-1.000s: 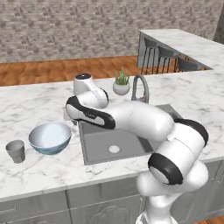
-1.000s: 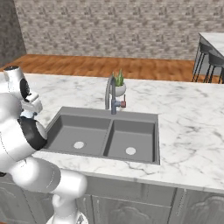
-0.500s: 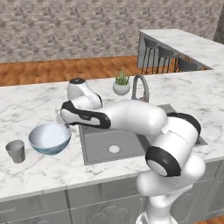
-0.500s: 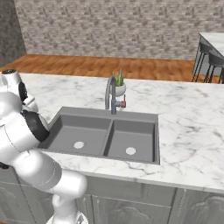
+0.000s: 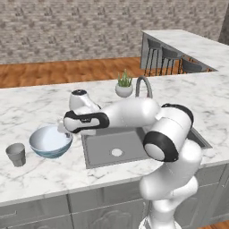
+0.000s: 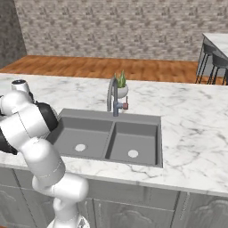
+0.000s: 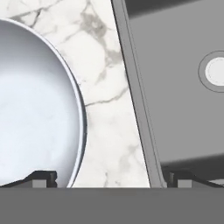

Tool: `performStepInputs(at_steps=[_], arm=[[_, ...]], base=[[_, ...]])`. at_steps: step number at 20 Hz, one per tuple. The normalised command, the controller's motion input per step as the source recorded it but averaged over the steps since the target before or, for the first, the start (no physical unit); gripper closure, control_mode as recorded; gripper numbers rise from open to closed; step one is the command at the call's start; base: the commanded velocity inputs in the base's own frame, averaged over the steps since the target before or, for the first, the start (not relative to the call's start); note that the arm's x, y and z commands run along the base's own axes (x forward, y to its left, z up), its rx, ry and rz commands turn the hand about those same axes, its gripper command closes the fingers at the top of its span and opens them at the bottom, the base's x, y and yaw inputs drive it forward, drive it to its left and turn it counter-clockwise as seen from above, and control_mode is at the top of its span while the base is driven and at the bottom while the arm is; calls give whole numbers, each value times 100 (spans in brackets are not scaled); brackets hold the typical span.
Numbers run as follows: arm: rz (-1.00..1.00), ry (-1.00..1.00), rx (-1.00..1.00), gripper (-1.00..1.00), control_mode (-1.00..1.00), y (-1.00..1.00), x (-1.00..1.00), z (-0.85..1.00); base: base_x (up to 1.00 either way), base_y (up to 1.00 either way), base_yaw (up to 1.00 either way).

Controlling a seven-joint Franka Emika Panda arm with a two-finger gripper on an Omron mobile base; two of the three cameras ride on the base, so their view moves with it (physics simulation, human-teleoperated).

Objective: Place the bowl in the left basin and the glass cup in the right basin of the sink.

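The bowl, wide and pale with a blue rim, sits on the marble counter left of the sink. My gripper hangs open just above the bowl's right rim. In the hand view the bowl takes up the left side. My gripper straddles its rim and the counter strip, one fingertip over the bowl and the other over the left basin. Nothing is held. The glass cup stands upright left of the bowl. The left basin and right basin lie side by side.
A curved chrome tap and a small white plant pot stand behind the sink. My arm stretches over the left basin's near-left part. Bar stools stand at a second counter, far right.
The arm has swung left across the sink's edge, bringing the hand from over the basin's corner to above the bowl's right rim. The jaws stayed open. Bowl and cup have not moved.
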Motion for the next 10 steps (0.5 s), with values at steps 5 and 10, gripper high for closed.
performStepInputs(at_steps=[5, 10], arm=[[-1, 5, 0, -100, -100, 13, 36, -18], [-4, 0, -3, -100, -100, 27, 32, 0]], base=[[0, 0, 0], [0, 0, 0]])
